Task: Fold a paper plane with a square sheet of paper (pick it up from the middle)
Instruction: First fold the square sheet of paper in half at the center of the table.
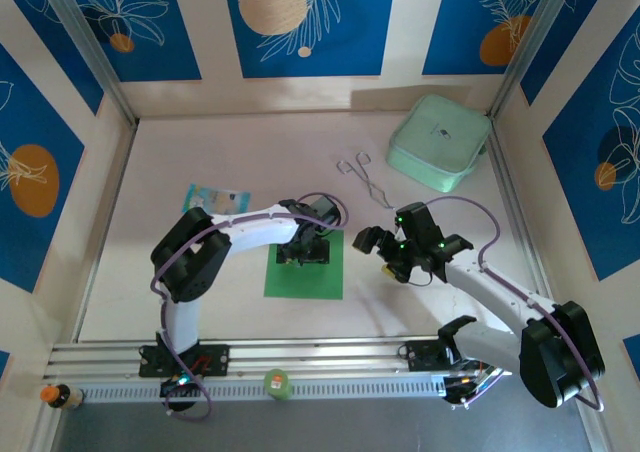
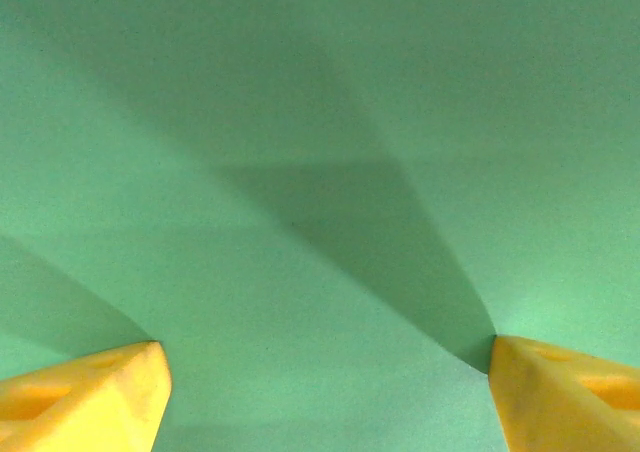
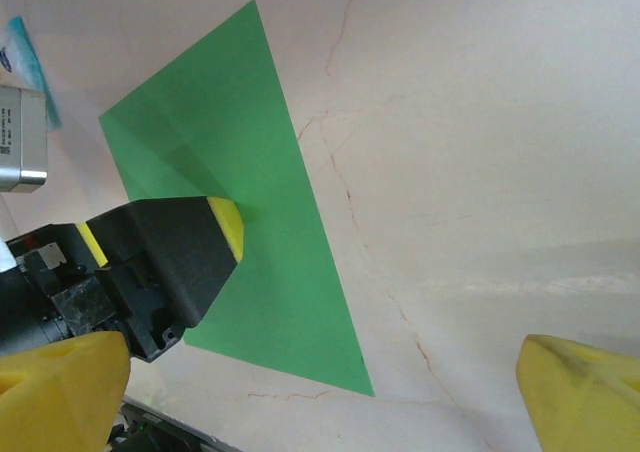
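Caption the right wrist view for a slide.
Open left gripper touching the flat bright-green square sheet of paper on a pale marbled table, framed by the open right gripper.

White links point(image 1: 255, 227), black joints point(image 1: 190, 257), purple cables point(image 1: 492, 247), left claw point(image 2: 325, 392) & right claw point(image 3: 325, 392) black w/ yellow fingertips point(image 2: 90, 392)

Bright-green paper point(image 1: 305, 282), mint box point(image 1: 438, 144) — blue leaf-print walls point(image 1: 300, 32)

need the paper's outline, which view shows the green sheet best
Right wrist: the square sheet of paper, most edges visible. Top external shows it small, partly under the left gripper; left wrist, its surface close up.
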